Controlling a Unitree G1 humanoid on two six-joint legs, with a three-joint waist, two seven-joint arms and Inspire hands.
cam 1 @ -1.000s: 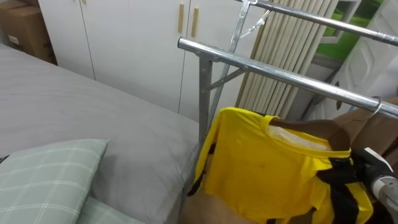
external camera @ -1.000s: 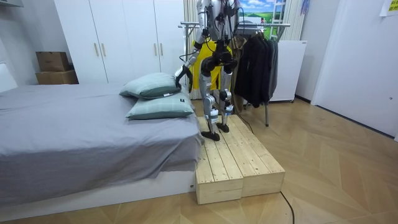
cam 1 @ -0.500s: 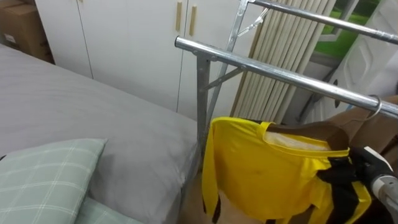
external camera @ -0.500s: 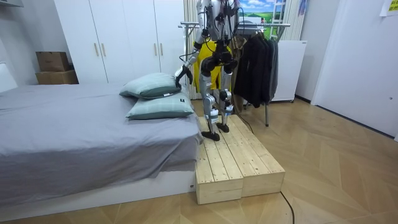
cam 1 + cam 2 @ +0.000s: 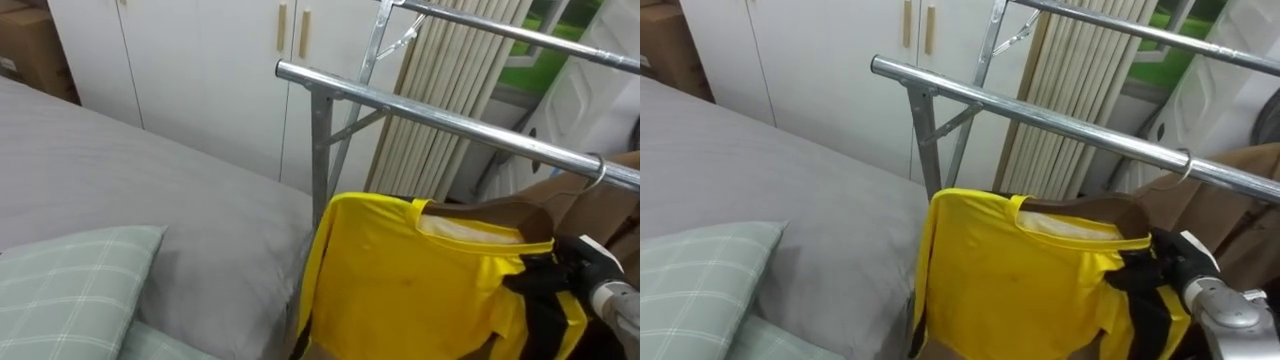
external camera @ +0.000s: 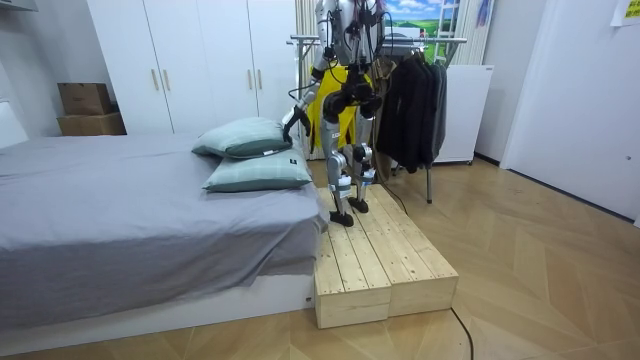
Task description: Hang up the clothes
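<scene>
Now, the right hand [image 5: 548, 272] is in at the rack, and its dark fingers are open at the near shoulder of the yellow shirt [image 5: 400, 285], by the end of the hanger [image 5: 500, 212]. The shirt hangs down and away to the left of the hand, draped on that brown hanger. Just above the hand, the hook [image 5: 597, 168] sits on the rail [image 5: 430, 112]. So, by my reading, the shirt is as good as hung and the hand is open and has only to draw away.

That's where it could slip. If cloth snags in the fingers as they leave, the shirt may be dragged off its shoulder. A downward tug could tip the hanger and let the far shoulder slide free. A bump from below could lift the hook clean off the rail.

The left hand [image 6: 287, 120] is out over the pillows [image 6: 245, 140] on the bed [image 6: 120, 200]; its fingers are open.

As for containers, the cardboard boxes [image 6: 85, 100] and the wardrobe [image 6: 190, 60], far to the left of the hand, are closed, contents hidden.
</scene>
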